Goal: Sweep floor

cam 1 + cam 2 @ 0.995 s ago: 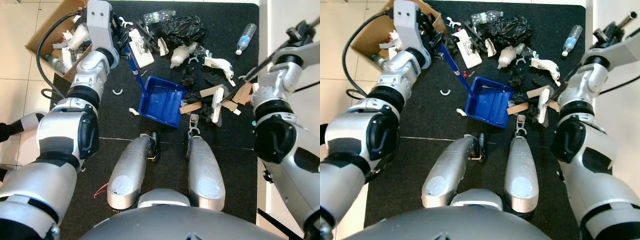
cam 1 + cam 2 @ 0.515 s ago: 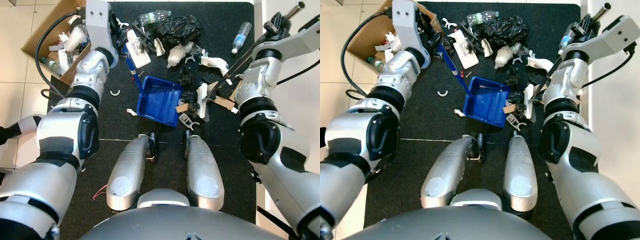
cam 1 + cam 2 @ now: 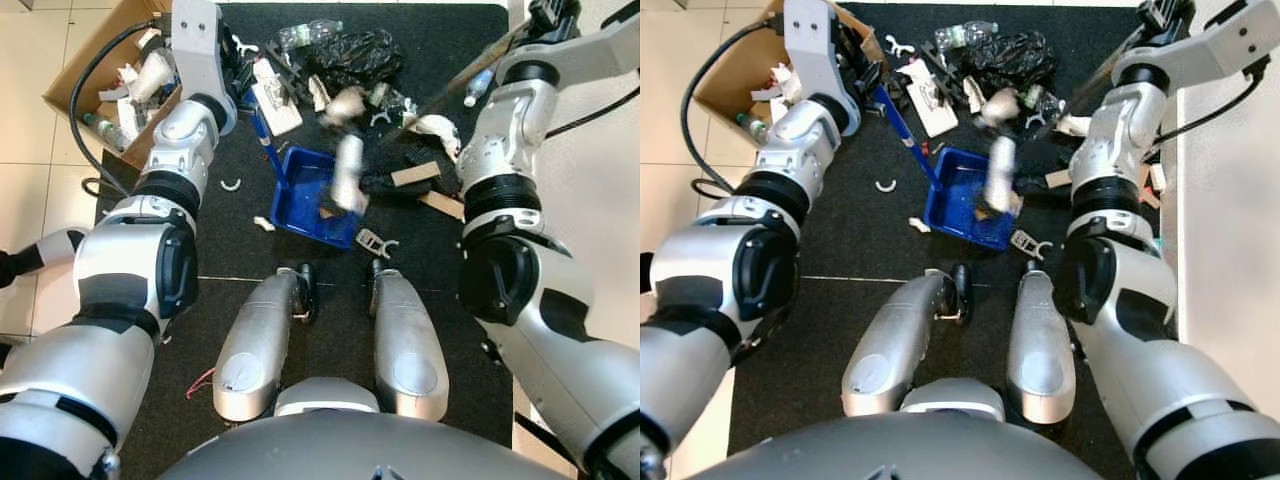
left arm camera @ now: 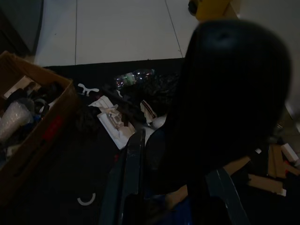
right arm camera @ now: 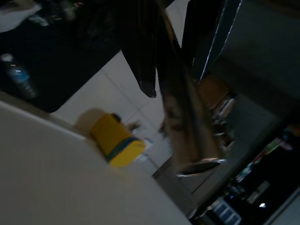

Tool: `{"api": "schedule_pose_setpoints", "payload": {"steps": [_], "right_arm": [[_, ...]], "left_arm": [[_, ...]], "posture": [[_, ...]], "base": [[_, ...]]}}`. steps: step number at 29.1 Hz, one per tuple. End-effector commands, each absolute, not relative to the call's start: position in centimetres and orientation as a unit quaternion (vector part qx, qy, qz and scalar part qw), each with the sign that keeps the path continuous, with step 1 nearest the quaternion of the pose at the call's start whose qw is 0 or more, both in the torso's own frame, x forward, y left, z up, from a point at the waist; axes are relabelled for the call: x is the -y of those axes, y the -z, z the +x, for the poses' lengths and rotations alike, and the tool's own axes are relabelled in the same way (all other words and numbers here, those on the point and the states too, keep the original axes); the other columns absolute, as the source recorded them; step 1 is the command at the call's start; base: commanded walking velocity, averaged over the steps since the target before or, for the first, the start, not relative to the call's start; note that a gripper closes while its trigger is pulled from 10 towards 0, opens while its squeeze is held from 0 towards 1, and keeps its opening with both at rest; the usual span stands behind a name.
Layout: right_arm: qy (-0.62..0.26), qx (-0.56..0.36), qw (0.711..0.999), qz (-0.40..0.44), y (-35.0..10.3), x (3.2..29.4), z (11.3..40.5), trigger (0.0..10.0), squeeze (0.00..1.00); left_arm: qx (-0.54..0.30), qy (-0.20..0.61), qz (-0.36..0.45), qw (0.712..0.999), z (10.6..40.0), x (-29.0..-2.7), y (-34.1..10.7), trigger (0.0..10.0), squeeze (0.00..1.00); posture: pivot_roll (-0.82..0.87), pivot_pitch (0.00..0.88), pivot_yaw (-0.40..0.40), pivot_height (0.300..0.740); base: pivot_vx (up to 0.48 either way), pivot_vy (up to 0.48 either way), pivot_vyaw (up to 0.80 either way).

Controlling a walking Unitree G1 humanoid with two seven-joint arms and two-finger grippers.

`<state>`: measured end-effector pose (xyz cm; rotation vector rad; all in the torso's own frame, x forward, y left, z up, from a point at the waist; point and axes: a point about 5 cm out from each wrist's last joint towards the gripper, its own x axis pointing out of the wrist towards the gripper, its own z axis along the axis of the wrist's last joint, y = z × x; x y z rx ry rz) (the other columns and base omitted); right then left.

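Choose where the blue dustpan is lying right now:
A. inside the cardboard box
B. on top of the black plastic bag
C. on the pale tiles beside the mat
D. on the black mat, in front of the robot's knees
D: the blue dustpan lies flat on the black mat, just ahead of the robot's knees, with the cardboard box off at the mat's corner.

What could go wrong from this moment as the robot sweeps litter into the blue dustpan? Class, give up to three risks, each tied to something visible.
1. The brush head is blurred mid-swing over the blue dustpan; a fast stroke might fling scraps past the pan.
2. The white clip lies just outside the pan's near edge and could be missed.
3. The left gripper holds the dustpan handle from far up; a hard push might shift the pan.
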<state>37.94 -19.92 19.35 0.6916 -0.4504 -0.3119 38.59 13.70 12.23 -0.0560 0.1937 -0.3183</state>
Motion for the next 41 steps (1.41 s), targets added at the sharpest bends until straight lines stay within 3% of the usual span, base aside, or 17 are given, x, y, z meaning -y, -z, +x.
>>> {"api": "schedule_pose_setpoints", "payload": {"steps": [1,7,9,10,15,17,23,29,33,41], "right_arm": [[0.152,0.244,0.9,0.327,-20.6,20.5,37.8,10.0,0.0],[0.149,0.262,0.917,0.262,-21.2,21.5,37.3,10.0,0.0],[0.143,0.287,0.936,0.146,-22.0,23.3,36.4,10.0,0.0],[0.143,0.287,0.936,0.146,-22.0,23.3,36.4,10.0,0.0],[0.141,0.296,0.944,-0.042,-23.0,26.6,34.6,10.0,0.0],[0.146,0.29,0.944,-0.062,-22.8,27.1,34.4,10.0,0.0],[0.173,0.23,0.952,-0.107,-20.2,28.9,33.6,10.0,0.0],[0.184,0.223,0.953,-0.09,-19.3,29.1,33.2,10.0,0.0],[0.201,0.241,0.949,-0.012,-19.5,29.1,32.8,10.0,0.0],[0.185,0.272,0.943,-0.053,-21.4,29.5,31.7,10.0,0.0]], "left_arm": [[-0.104,0.171,-0.059,0.978,38.3,-12.9,-11.7,10.0,0.0],[-0.104,0.171,-0.059,0.978,38.3,-12.9,-11.6,10.0,0.0],[-0.104,0.171,-0.058,0.978,38.3,-12.9,-11.6,10.0,0.0],[-0.104,0.171,-0.058,0.978,38.3,-12.9,-11.6,10.0,0.0],[-0.104,0.171,-0.056,0.978,38.3,-13.0,-11.7,10.0,0.0],[-0.105,0.172,-0.055,0.978,38.3,-13.0,-11.6,10.0,0.0],[-0.106,0.174,-0.051,0.978,38.3,-13.1,-11.6,10.0,0.0],[-0.093,0.171,-0.069,0.979,38.5,-13.5,-12.2,10.0,0.0],[-0.051,0.158,-0.083,0.983,39.2,-14.5,-14.2,10.0,0.0],[0.061,0.134,-0.102,0.984,40.0,-17.5,-19.0,10.0,0.0]], "posture": [[0.03,0.212,0.078,0.74],[0.02,0.211,0.079,0.74],[0.03,0.209,0.078,0.74],[0.03,0.209,0.078,0.74],[0.02,0.213,0.088,0.74],[0.02,0.213,0.088,0.74],[0.02,0.213,0.1,0.74],[0.02,0.206,0.103,0.74],[0.02,0.183,0.093,0.74],[0.01,0.119,0.064,0.74]], "base": [[0.0,0.0,0.0],[0.0,0.0,0.0],[0.0,0.0,0.0],[0.0,0.0,0.0],[0.0,0.0,0.0],[0.0,0.0,0.0],[0.0,0.0,0.0],[0.0,0.0,0.0],[0.0,0.0,0.0],[0.0,0.0,0.0]]}}
